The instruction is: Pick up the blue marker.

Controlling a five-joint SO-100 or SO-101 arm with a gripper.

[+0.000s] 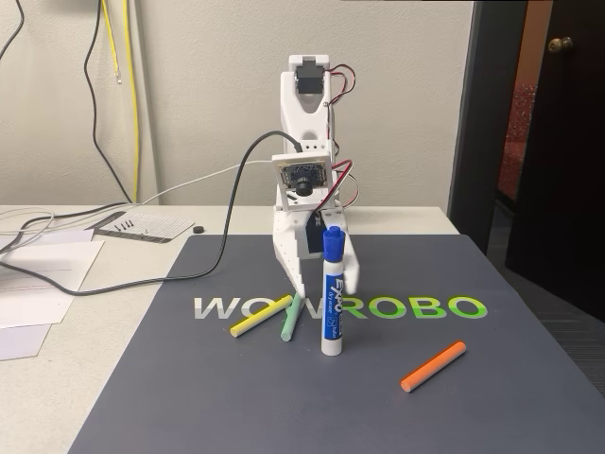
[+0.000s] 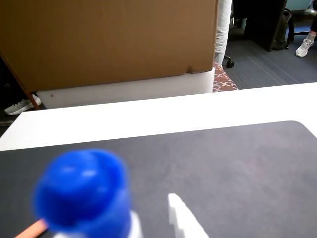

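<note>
The blue marker (image 1: pixel 332 293) stands upright on the dark grey mat (image 1: pixel 492 397), blue cap on top and white barrel with a blue label below. Right behind it my white gripper (image 1: pixel 326 291) hangs open, pointing forward, with one finger showing on each side of the marker. I cannot tell whether a finger touches it. In the wrist view the blurred blue cap (image 2: pixel 84 191) fills the lower left, and one white fingertip (image 2: pixel 181 218) rises just right of it.
A yellow stick (image 1: pixel 261 317) and a pale green stick (image 1: pixel 291 318) lie left of the marker; an orange stick (image 1: pixel 433 366) lies at front right. Papers (image 1: pixel 47 274) and cables (image 1: pixel 222 236) sit left of the mat. Beyond the table edge stands a brown panel (image 2: pixel 109 39).
</note>
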